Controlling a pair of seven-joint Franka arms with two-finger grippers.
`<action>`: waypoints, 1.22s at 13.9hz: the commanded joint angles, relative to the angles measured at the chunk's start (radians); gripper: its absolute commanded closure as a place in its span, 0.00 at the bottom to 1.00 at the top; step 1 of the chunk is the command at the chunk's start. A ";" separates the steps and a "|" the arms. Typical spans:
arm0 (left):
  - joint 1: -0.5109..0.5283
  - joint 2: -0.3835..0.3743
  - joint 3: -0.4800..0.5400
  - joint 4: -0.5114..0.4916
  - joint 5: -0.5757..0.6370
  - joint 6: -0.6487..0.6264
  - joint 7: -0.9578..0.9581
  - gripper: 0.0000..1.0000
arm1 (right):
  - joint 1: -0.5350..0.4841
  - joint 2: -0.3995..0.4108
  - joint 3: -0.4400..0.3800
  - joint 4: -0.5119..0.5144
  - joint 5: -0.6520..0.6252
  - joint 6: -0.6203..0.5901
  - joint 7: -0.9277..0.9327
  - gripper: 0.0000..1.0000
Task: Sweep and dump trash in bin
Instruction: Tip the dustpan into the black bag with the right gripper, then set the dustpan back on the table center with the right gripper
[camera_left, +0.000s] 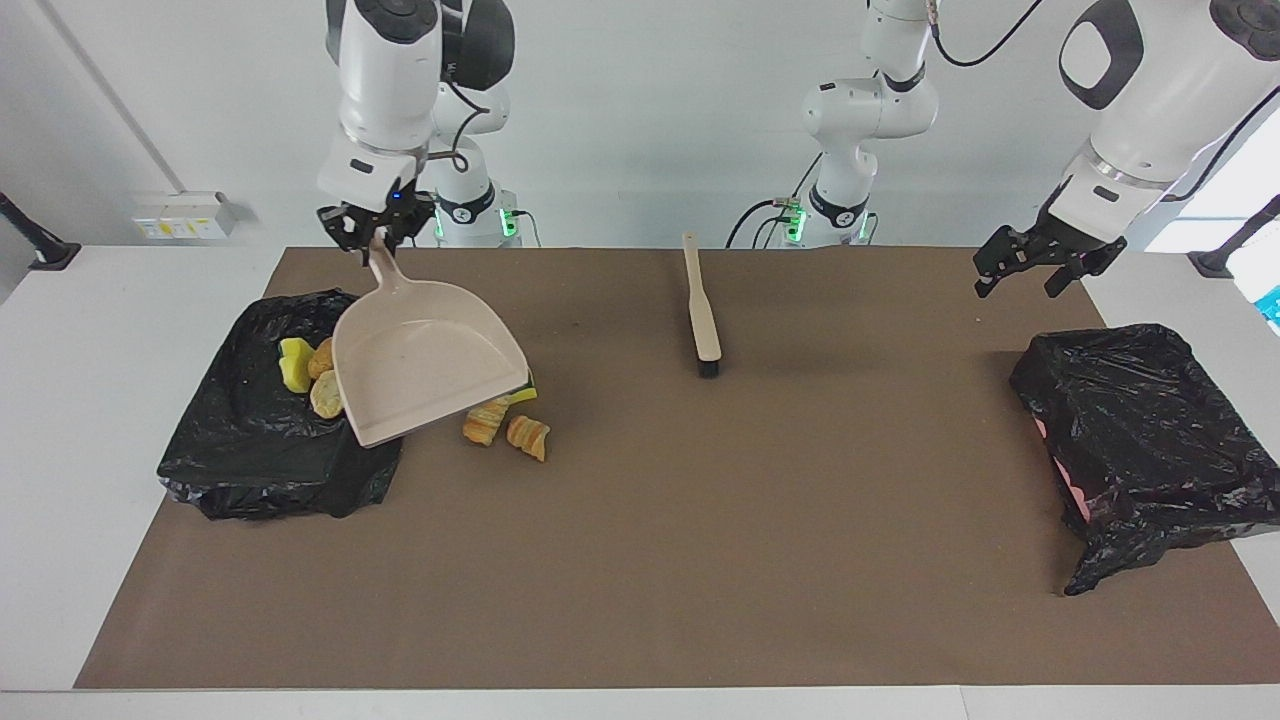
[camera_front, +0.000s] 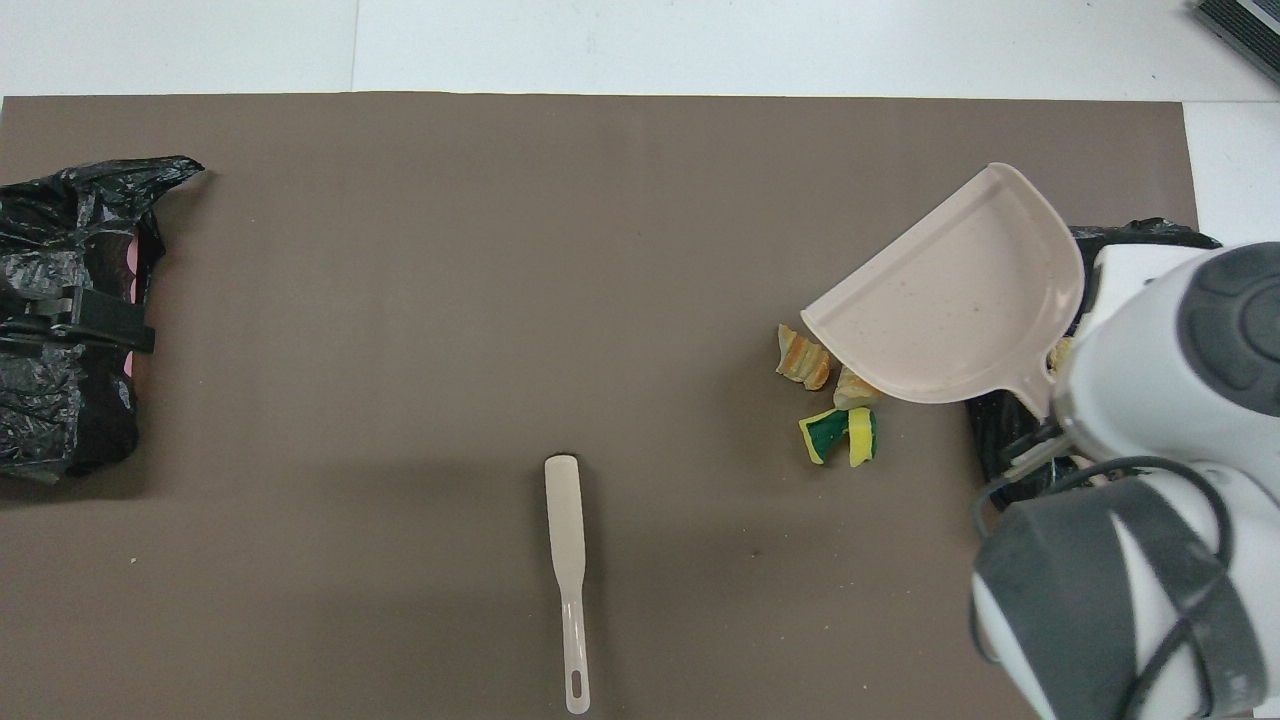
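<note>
My right gripper (camera_left: 378, 236) is clamped on the handle of the beige plastic dustpan (camera_left: 425, 372), held in the air with its pan empty; under its rim lie loose trash pieces, golden-brown bread bits and yellow-green sponge scraps (camera_left: 507, 425); more pieces (camera_left: 305, 368) sit in the black-bagged bin (camera_left: 250, 450) beside it; my left gripper (camera_left: 1035, 262) waits, fingers spread wide, over the mat by the second black-bagged bin (camera_left: 1150, 440); the beige black-bristled brush (camera_left: 702, 310) lies between them.

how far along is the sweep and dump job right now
Partly done: three trash pieces lie in the black bin at the right arm's end. In hand: the right gripper holds the empty dustpan raised. Left: the pile on the mat; the brush lies untouched, and the left gripper waits open.
</note>
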 joint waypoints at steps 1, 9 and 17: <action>0.013 0.006 -0.002 0.017 0.012 -0.023 -0.009 0.00 | 0.093 0.125 -0.002 0.071 0.091 0.024 0.296 1.00; 0.013 0.006 -0.002 0.017 0.012 -0.023 -0.009 0.00 | 0.301 0.543 -0.002 0.476 0.237 0.179 0.735 1.00; 0.012 0.006 -0.002 0.017 0.012 -0.023 -0.009 0.00 | 0.422 0.791 -0.012 0.628 0.208 0.374 0.900 1.00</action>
